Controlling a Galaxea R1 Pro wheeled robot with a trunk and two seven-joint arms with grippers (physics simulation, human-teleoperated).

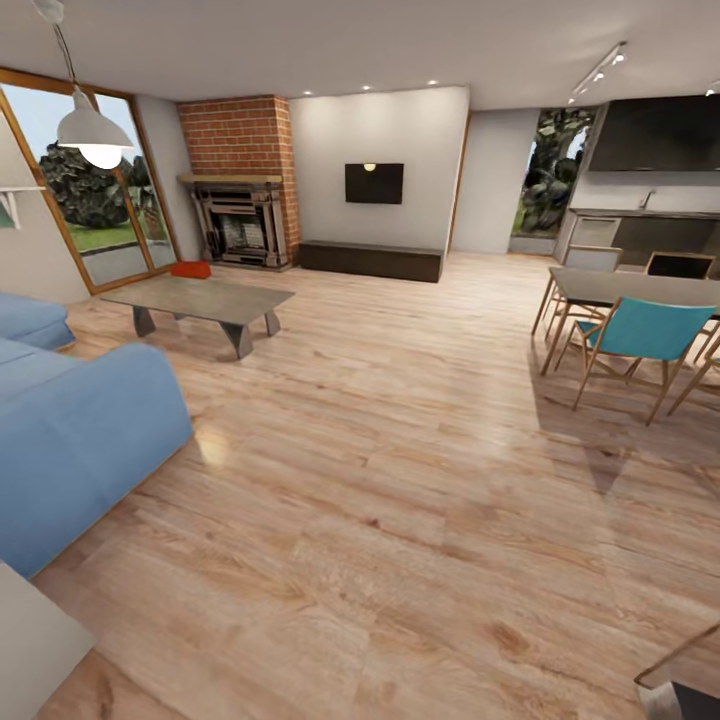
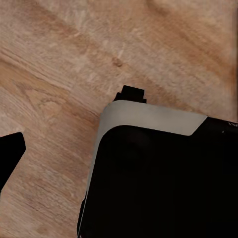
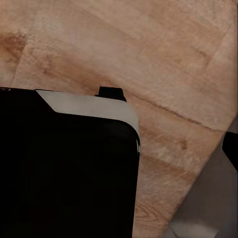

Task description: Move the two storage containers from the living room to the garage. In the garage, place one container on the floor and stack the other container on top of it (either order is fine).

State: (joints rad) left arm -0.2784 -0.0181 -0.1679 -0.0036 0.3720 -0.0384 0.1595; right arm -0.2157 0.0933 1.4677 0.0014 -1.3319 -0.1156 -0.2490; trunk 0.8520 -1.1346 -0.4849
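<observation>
Nearest in the head view, light wood planks of the floor (image 1: 400,520) are running away under the camera, glossy and streaked with darker grain. A pale grey slab corner (image 1: 30,630) is cutting in at the near left, and a thin-framed object (image 1: 680,680) is poking in at the near right.

In the left wrist view, a rounded black body with a matte grey band (image 2: 148,119) is hanging over the same planks, and a dark wedge (image 2: 10,153) is showing at one edge; whether the left pincer is spread or pressed together, I cannot tell. The right wrist view is showing a like black body with a grey band (image 3: 89,106) over the wood, and the right pincer's state cannot be told either.

Farther on at the left, a blue sofa (image 1: 70,440) with soft rounded cushions is sitting. Beyond it a low grey table (image 1: 200,300) on angled legs is standing, and one orange-red container (image 1: 190,269) is lying just past the table's far left corner, small and shallow. At the right, a turquoise chair (image 1: 640,340) on slim wooden legs is standing at a dining table (image 1: 630,288).

Farthest back, a red brick fireplace (image 1: 240,190), a flat black screen (image 1: 374,183) and wood-framed glass doors (image 1: 90,200) are lining the walls.
</observation>
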